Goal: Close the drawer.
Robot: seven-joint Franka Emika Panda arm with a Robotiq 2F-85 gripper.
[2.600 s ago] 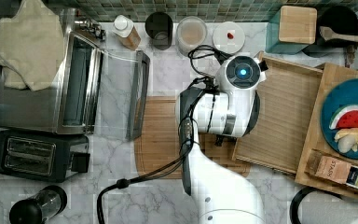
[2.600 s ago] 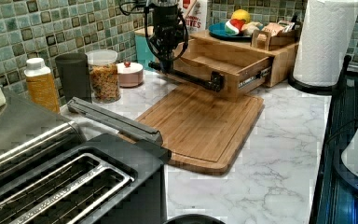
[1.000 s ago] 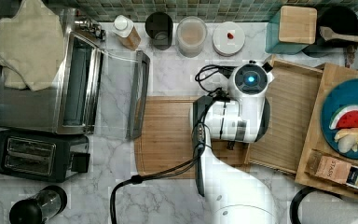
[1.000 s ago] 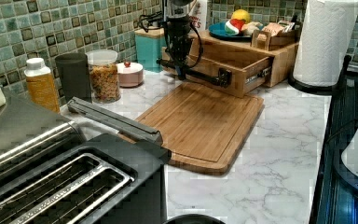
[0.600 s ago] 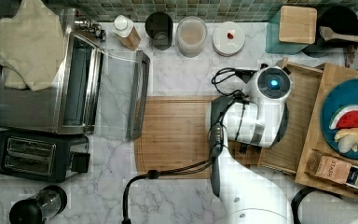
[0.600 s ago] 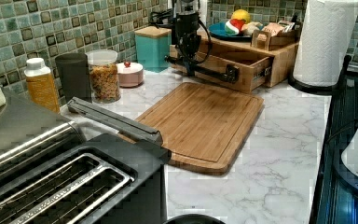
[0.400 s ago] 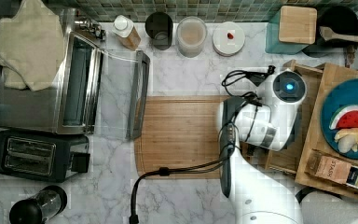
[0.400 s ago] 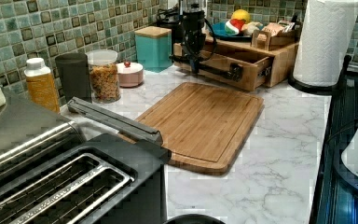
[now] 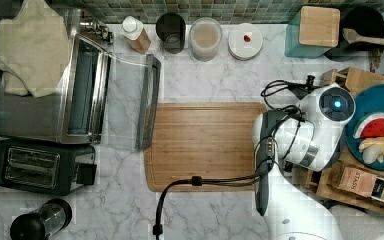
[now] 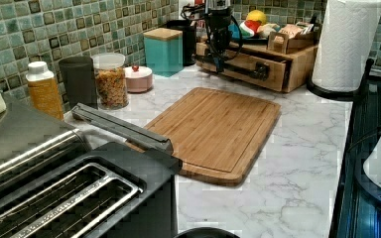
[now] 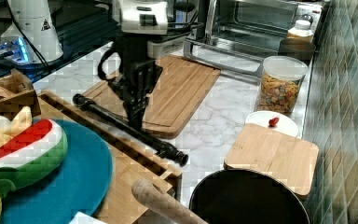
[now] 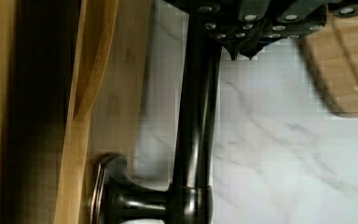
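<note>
Where the top view looks straight down on a marble counter (image 9: 205,210), we see the white robot arm (image 9: 300,200) reaching in from the lower edge, its wrist above the gap between a wooden cutting board (image 9: 205,145) in the middle and a wooden stand at the top view's right; the drawer (image 9: 307,177) shows as a thin strip of light wood under the arm. A blue plate (image 9: 375,100) of toy fruit sits on that stand, and a steel toaster oven (image 9: 75,85) with its glass door dropped open stands at the top view's left. In the left view, we find the drawer (image 10: 243,64) nearly flush with the stand, far across the counter beyond the cutting board (image 10: 218,129), with the gripper (image 10: 218,62) hanging at its front beside the dark bar handle (image 10: 250,73). In the right view, we look over the plate (image 11: 74,186) and see the gripper (image 11: 135,114) pointing down onto the middle of the black handle (image 11: 130,130), which runs along the drawer's front edge (image 11: 135,151). In the wrist view, the handle (image 12: 196,121) passes right beside the fingertips (image 12: 223,35), so we read the jaws as shut and resting against the bar, with the drawer's wooden front (image 12: 116,102) just beside it and marble on the other side.
</note>
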